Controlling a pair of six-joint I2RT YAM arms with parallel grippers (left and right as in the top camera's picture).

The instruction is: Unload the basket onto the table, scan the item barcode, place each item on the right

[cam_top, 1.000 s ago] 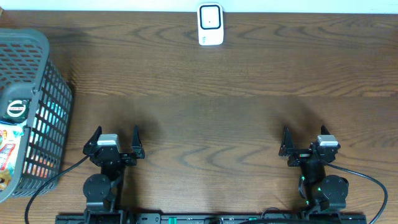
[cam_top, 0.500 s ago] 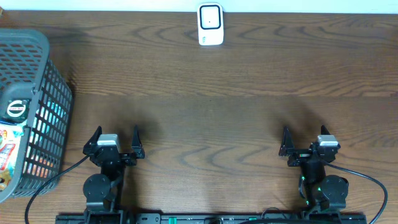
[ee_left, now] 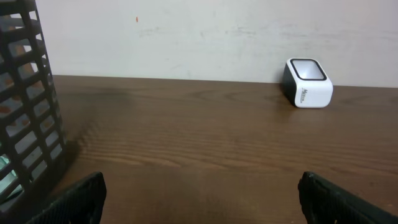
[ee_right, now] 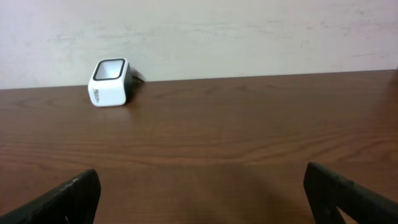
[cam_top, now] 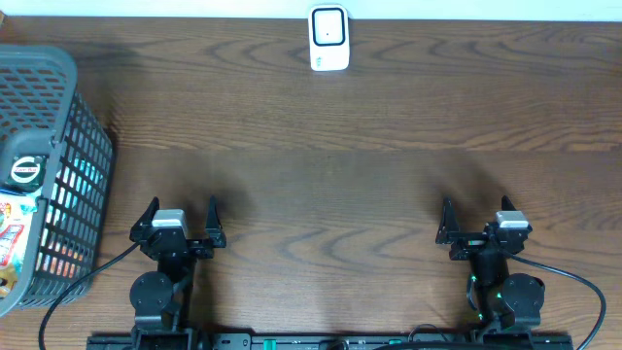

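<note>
Wooden table (cam_top: 330, 146), pale wall (ee_left: 186, 37) behind; barcode scanner (cam_top: 328, 39) at far edge, basket (cam_top: 83, 165) (packets (cam_top: 12, 238) inside) left; left gripper (cam_top: 183, 206) and right gripper (cam_top: 475, 209) low at near edge, jaws wide, empty.

Table (cam_top: 321, 175): dk brown wood, wavy darker grain all over. Scanner (cam_top: 328, 39): white body, black band round a pale grey window; small grey lettering on its side in wrist views. Basket (cam_top: 39, 58): mid-grey plastic, open grid pattern on walls. In it: squarish dark packet (cam_top: 27, 172) w/ white ring + markings; packet (cam_top: 8, 243) multi-col print, red/yellow/white; cyan & orange-red showing thru the grid. Left gripper (cam_top: 182, 208) & right gripper (cam_top: 475, 208): matt black fingers, silver-grey block on top of each. Cables (cam_top: 573, 282): black. Right arm base (cam_top: 501, 292): black w/ green light spots. Wall (ee_left: 186, 37): off-white, faint smudges.
</note>
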